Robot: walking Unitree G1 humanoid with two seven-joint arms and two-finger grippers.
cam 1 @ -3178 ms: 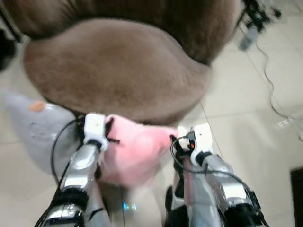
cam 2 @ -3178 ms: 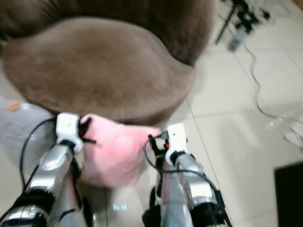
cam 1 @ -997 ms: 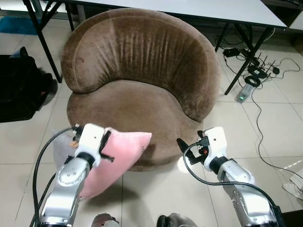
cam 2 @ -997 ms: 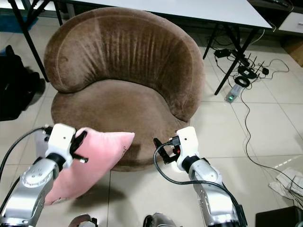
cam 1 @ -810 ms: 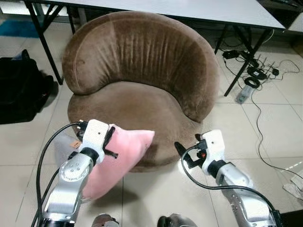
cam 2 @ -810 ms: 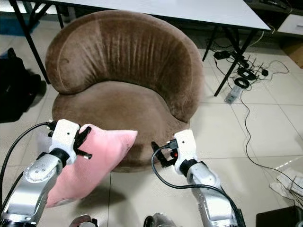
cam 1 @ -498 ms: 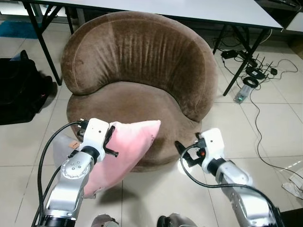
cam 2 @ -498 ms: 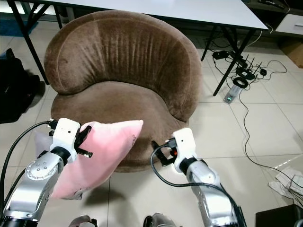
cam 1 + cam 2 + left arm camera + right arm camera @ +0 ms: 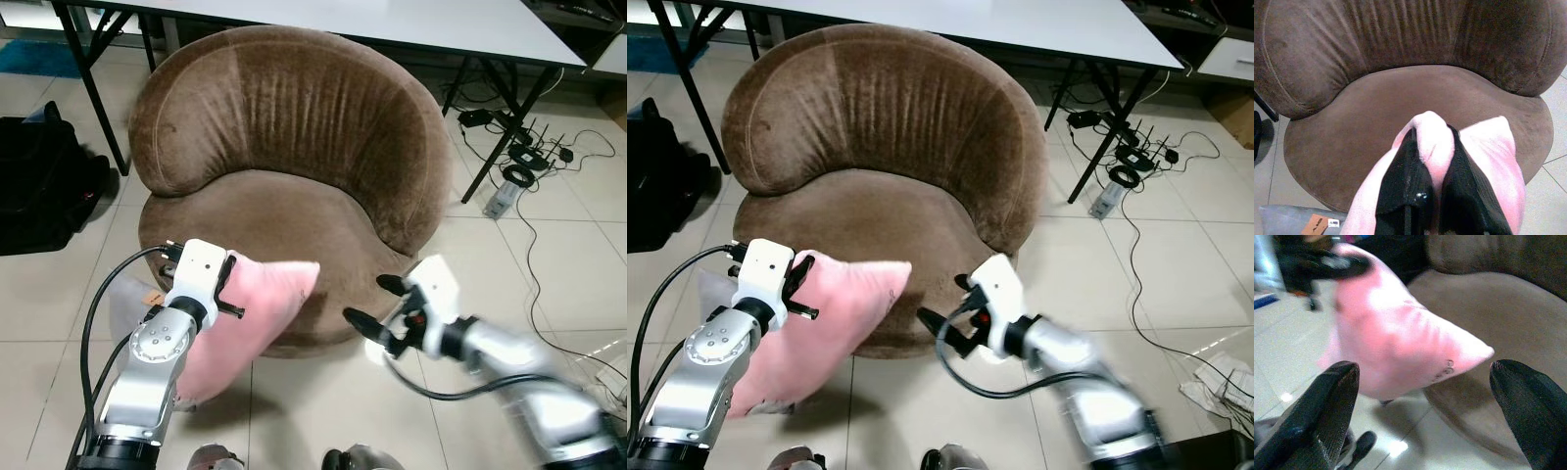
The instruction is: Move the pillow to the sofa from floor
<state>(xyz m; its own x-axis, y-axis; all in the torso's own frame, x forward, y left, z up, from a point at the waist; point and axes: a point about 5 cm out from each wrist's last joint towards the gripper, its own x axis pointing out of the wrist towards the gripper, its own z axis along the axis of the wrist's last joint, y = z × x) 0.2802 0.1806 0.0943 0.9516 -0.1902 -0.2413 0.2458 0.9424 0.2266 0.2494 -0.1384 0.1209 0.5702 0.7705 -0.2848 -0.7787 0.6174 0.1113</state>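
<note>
- Your left gripper is clamped on a fold of the pink pillow; both black fingers pinch the fabric between them.
- The pillow hangs off the floor, just in front of the brown sofa; its pointed corner overlaps the seat's front edge (touching or not, cannot tell).
- Your right gripper is spread wide with nothing in it, blurred, beside the pillow's corner and in front of the seat.
- A grey cushion with an orange tag lies on the tiled floor beneath your left arm.
- Behind the sofa stands a white table; cables lie right of it, a black bag left.
</note>
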